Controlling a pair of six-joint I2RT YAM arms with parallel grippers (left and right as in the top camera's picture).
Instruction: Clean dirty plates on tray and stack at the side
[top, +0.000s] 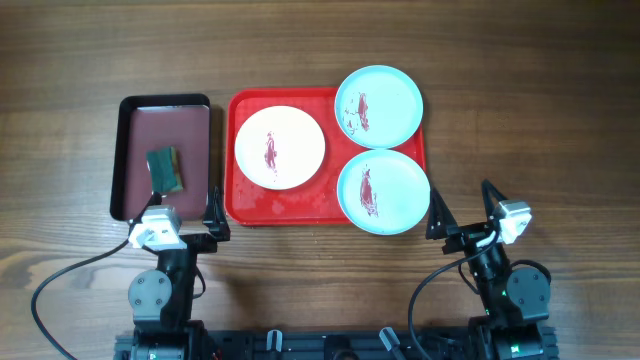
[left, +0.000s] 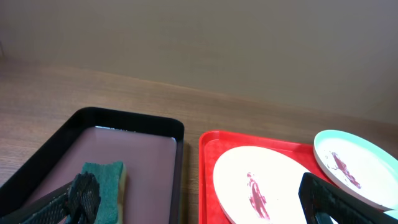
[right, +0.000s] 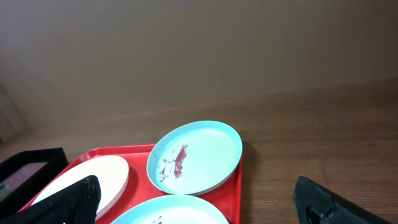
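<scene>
A bright red tray (top: 245, 205) holds three plates with red sauce smears: a white plate (top: 280, 147) at left, an aqua plate (top: 378, 106) at back right over the rim, and an aqua plate (top: 383, 192) at front right. My left gripper (top: 184, 211) is open and empty, near the front of the tray's left side. My right gripper (top: 461, 209) is open and empty, right of the tray's front corner. The left wrist view shows the white plate (left: 261, 180) and the tray (left: 206, 155). The right wrist view shows the back aqua plate (right: 196, 155).
A dark maroon tray with a black rim (top: 135, 150) lies left of the red tray. A green sponge (top: 167, 168) lies in it, also shown in the left wrist view (left: 107, 180). Wooden table (top: 520, 110) lies all around.
</scene>
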